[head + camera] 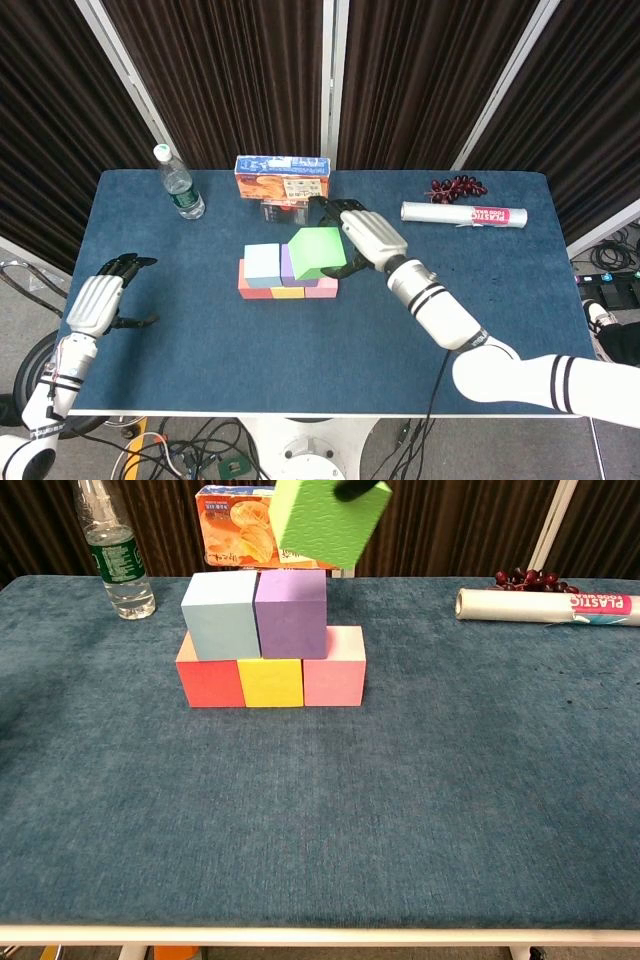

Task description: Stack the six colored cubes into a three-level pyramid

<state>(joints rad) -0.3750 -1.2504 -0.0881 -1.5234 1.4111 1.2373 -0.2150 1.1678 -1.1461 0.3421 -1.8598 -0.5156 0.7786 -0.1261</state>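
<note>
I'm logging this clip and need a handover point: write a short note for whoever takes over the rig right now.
Right hand holds the green cube in the air, tilted, above and slightly right of the purple cube; it is not touching the stack.
Left hand is open, holding nothing, at the table's left edge.
Done: the bottom row of red cube, yellow cube and pink cube is placed, with the light blue cube and purple cube side by side on it.
Left: level the green cube, centre it over the seam between light blue and purple, set it down and release.

Held cube (328, 520) above stack (270, 640) — tilted
</note>
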